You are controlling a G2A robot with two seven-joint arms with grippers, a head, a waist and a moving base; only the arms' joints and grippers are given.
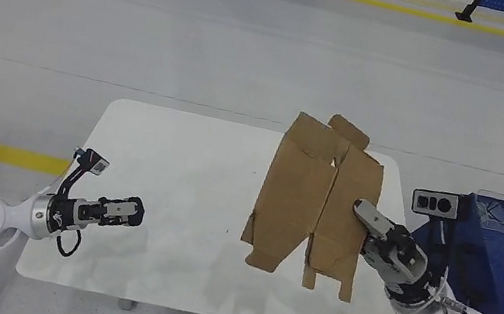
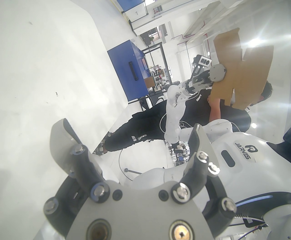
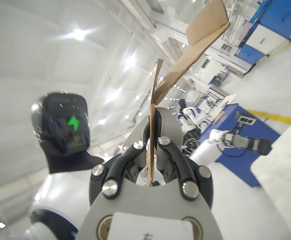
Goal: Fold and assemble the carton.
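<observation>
The right claw (image 3: pixel 154 119), its grey metal fingers pressed together, pinches one edge of the flattened brown cardboard carton (image 1: pixel 312 193); the carton is held up above the right part of the smooth white round-cornered table (image 1: pixel 170 163), flaps uneven; the left claw (image 2: pixel 130 129) is spread wide, well above the table's left part.

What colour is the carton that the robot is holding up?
Plain brown. The carton shows best in the top view.

The right claw (image 3: pixel 152 122) pinches the carton (image 3: pixel 193 45) edge-on, its flaps splayed beyond; the left claw (image 3: pixel 263 146) hangs far off near the tabletop (image 3: pixel 272 177) corner.
</observation>
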